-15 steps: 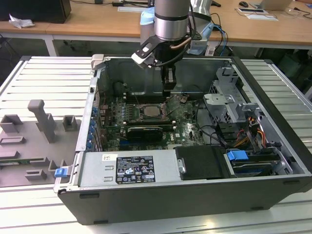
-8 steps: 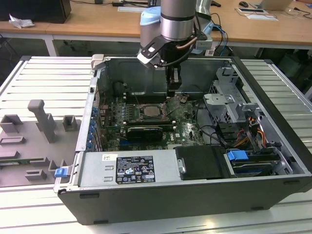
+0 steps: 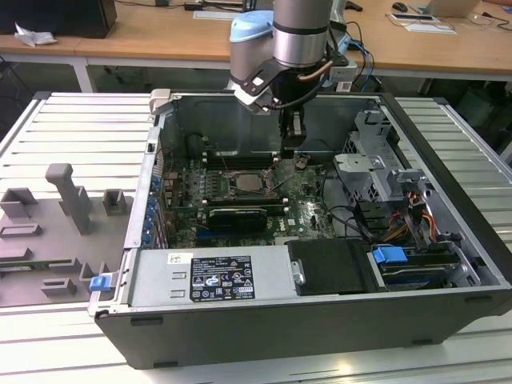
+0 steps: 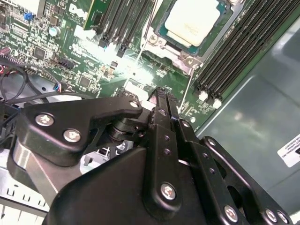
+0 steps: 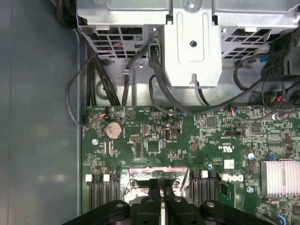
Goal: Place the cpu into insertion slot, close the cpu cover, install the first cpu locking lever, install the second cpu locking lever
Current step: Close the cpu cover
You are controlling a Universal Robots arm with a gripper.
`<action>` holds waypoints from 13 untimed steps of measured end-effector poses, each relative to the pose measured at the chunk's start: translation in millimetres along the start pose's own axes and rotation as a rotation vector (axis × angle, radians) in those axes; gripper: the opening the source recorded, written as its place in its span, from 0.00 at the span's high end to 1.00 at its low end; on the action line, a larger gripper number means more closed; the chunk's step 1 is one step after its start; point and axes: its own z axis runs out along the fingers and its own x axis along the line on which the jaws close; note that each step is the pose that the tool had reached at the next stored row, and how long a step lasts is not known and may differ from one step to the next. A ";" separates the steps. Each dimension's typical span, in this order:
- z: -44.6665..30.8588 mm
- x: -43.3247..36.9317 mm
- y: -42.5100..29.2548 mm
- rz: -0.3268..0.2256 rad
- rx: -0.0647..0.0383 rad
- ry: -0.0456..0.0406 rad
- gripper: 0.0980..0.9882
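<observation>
The cpu (image 4: 192,21) shows its pale silver top and sits in the insertion slot (image 4: 161,44) on the green motherboard; in the exterior view the cpu (image 3: 248,182) is mid-case. The silver cpu cover (image 4: 185,55) appears to lie flat around the chip. A thin wire locking lever (image 4: 187,96) runs from the socket corner toward my fingertips. My gripper (image 4: 161,93) hangs low over the board just beside the socket, on the exterior view's right of it, gripper (image 3: 293,150). Its black fingers (image 5: 152,185) are almost closed with a narrow gap between them.
Long black memory slots (image 4: 234,51) flank the socket. A metal drive cage (image 5: 192,42) with black cables stands on the exterior view's right of the gripper. A black card (image 3: 236,216) and the power supply (image 3: 216,276) lie nearer the case front. The case wall (image 4: 262,108) rises beside the slots.
</observation>
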 end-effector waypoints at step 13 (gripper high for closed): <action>0.5 2.3 10.5 0.000 0.000 0.0000 0.93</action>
